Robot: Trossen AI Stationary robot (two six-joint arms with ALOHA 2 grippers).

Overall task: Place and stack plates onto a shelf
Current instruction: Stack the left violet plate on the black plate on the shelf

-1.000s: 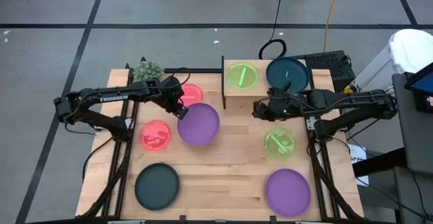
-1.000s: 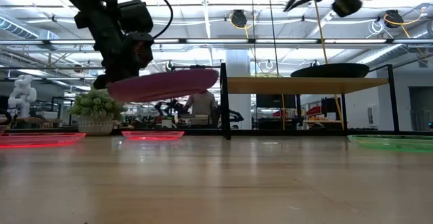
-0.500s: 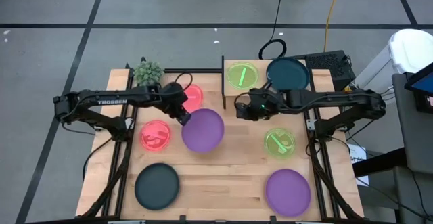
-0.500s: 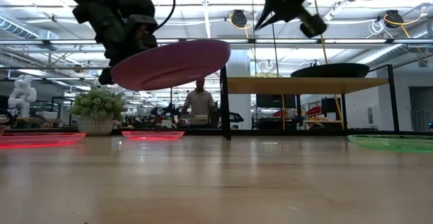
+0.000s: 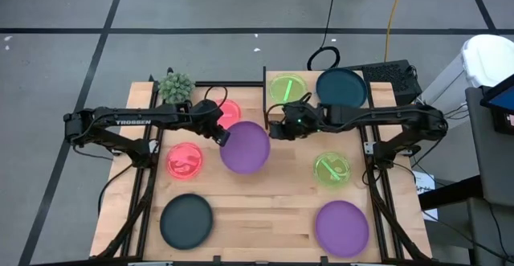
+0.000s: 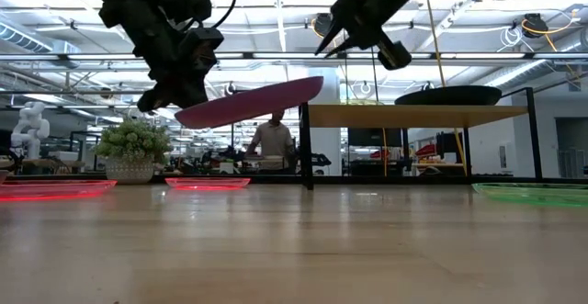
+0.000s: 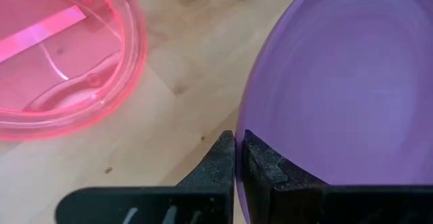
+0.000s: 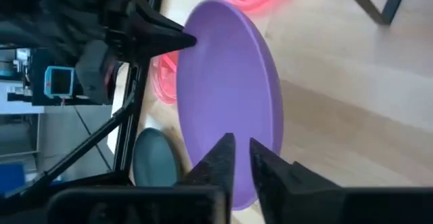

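A large purple plate [image 5: 245,147] hangs in the air left of the shelf [image 5: 315,109], held by my left gripper [image 5: 221,136], which is shut on its left rim. My right gripper [image 5: 273,129] hovers open just above the plate's right rim [image 8: 267,116], apart from it in the low view [image 6: 323,38]. On the shelf's top rest a neon green plate [image 5: 287,89] and a dark teal plate [image 5: 341,87]. My left gripper pinches the purple plate's rim [image 7: 254,116] at its left edge between its two fingers [image 7: 267,163]. It comes from the table's left, slanting steeply down. The plate [image 6: 248,102] is lifted clear of the table and tilted, with its shelf-side edge higher.
Flat on the table lie two pink plates [image 5: 229,112] [image 5: 185,160], a dark teal plate [image 5: 186,220], a green plate [image 5: 331,169] and a second purple plate [image 5: 341,227]. A small spiky plant [image 5: 175,83] stands at the far left corner. A person [image 6: 269,139] shows beyond the table.
My left gripper has carried the purple plate up and toward the table's right, nearer the shelf, and the plate has tipped from near level to tilted. My right gripper has moved left from the shelf's front toward the plate's right rim.
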